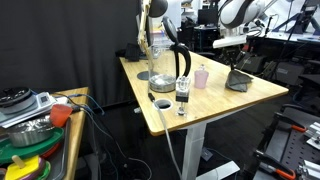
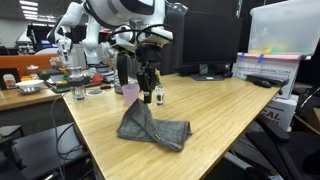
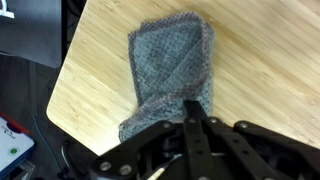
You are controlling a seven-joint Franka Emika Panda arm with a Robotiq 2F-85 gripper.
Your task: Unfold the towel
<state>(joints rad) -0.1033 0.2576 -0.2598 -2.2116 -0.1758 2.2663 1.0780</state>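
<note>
The gripper [image 3: 188, 106] reaches in from the bottom of the wrist view, its jaws clenched tight together and seemingly pinching the narrowed end of the towel [image 3: 172, 62]. The grey-green cloth lies on a pale wooden table [image 3: 100, 70], near a rounded corner. In an exterior view the towel [image 2: 155, 128] sits at the near end of the tabletop, drawn into a low peak on one side under the gripper [image 2: 147, 88]. Farther along the table, well apart from the cloth, stand a pink cup [image 2: 130, 92] and a small bottle [image 2: 159, 96], with a dark-handled kettle [image 2: 122, 68] behind them. In an exterior view the kettle [image 1: 178, 62] has a tall clear body [image 1: 157, 55]. A low side table [image 1: 62, 125] beyond holds bowls and clutter. The towel's long axis runs straight away from the fingertips in the wrist view, roughly along the nearby table edge. Its broad, squared end points away from the gripper.
</note>
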